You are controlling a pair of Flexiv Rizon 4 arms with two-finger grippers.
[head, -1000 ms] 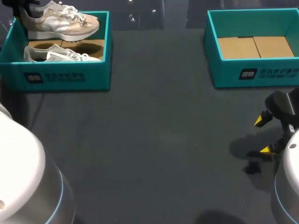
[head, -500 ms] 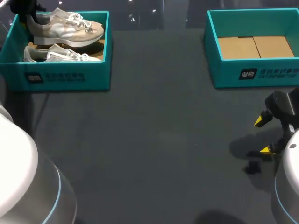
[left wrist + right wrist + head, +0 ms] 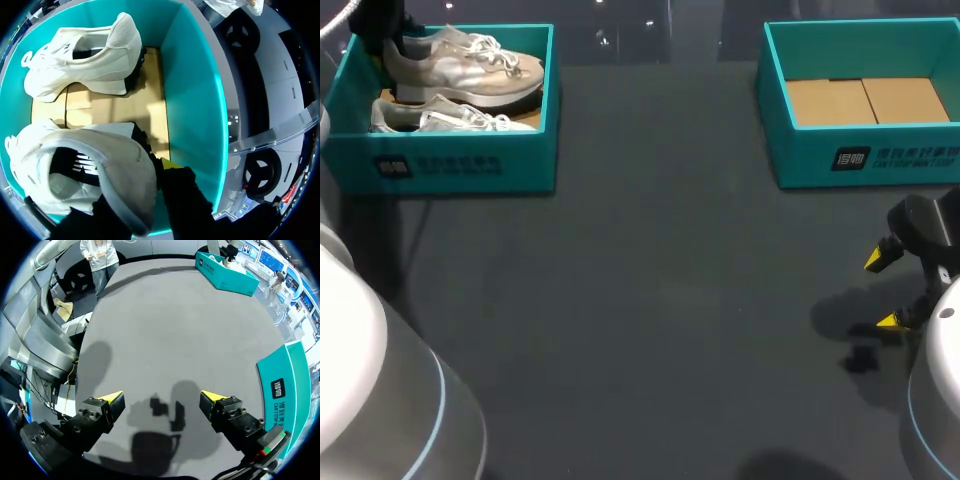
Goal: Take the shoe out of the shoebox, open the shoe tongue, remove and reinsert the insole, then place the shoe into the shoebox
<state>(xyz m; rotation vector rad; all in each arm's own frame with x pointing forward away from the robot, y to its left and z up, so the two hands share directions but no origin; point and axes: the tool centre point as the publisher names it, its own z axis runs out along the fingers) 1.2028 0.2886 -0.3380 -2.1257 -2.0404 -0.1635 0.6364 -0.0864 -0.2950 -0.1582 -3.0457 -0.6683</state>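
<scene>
A beige and white shoe (image 3: 460, 65) hangs over the left teal shoebox (image 3: 450, 165), toe pointing right. My left gripper (image 3: 380, 30) is shut on its heel. In the left wrist view this held shoe (image 3: 85, 170) has its heel collar clamped in the gripper (image 3: 137, 195), with one yellow tip outside the heel. A second shoe (image 3: 440, 115) lies on the box's cardboard floor, also seen ahead of the gripper (image 3: 85, 62). My right gripper (image 3: 882, 290) stands open and empty low over the table at the right (image 3: 161, 399).
A second teal shoebox (image 3: 860, 160) stands at the back right, holding only its cardboard floor. The left box's teal wall (image 3: 195, 90) rises close beside my left gripper. Dark grey table (image 3: 660, 300) stretches between the two boxes.
The shoe in my left gripper has shifted a little to the right and lower in the head view. The right arm has kept still.
</scene>
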